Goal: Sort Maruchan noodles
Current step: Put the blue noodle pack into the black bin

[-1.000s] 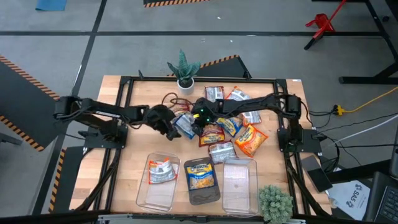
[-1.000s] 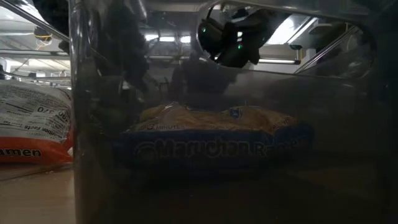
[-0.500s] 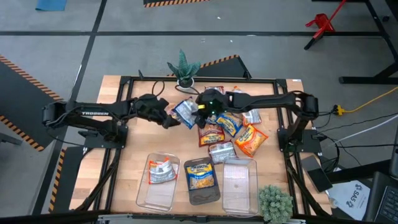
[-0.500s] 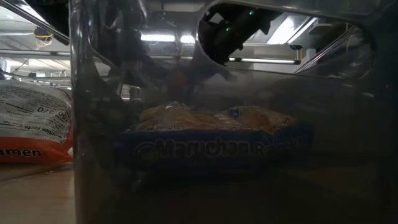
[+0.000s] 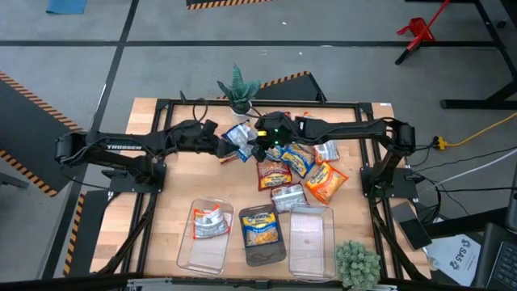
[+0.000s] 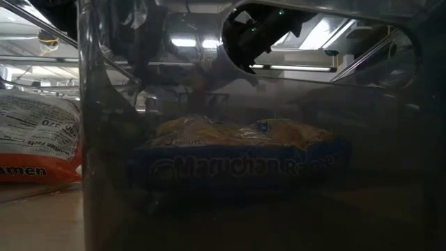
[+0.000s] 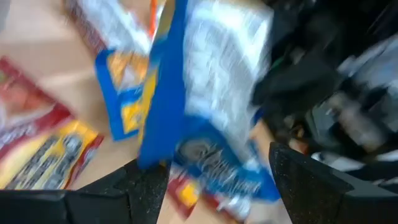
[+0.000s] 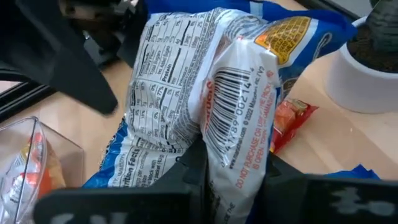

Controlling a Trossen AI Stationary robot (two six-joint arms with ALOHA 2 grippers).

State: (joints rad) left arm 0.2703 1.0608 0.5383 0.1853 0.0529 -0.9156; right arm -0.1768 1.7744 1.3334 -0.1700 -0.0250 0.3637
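Note:
A blue-and-yellow noodle packet (image 5: 237, 137), its white printed back (image 8: 180, 106) toward the right wrist camera, hangs above the table's far middle. My right gripper (image 5: 257, 147) is shut on it. My left gripper (image 5: 221, 145) stands open just left of the packet. In the left wrist view the packet (image 7: 205, 106) hangs ahead of its spread fingers, touching neither. Several more packets (image 5: 300, 168) lie in a loose pile on the wood right of centre. My right gripper pinches the packet between its two fingers at the end by the barcode flap (image 8: 235, 163). The fingers slant down from the table's right side. The packet is crumpled and lifted clear of the table, sticking out beyond the fingertips toward the left arm.
Two clear bins with a smoky grey one between them line the near edge: the left bin (image 5: 187, 246) holds a red-and-silver packet (image 5: 210, 221), the middle bin (image 5: 247, 257) holds a blue-and-yellow packet (image 5: 262, 228), and the right bin (image 5: 311, 238) stands beside them. A potted plant (image 5: 240, 95) stands at the far edge, another plant (image 5: 357, 263) at the near right.
Both grippers have risen and gone toward the table's far edge. The blue-and-yellow packet has come up with them, off the packets it lay among, and now hangs clear between the two arms.

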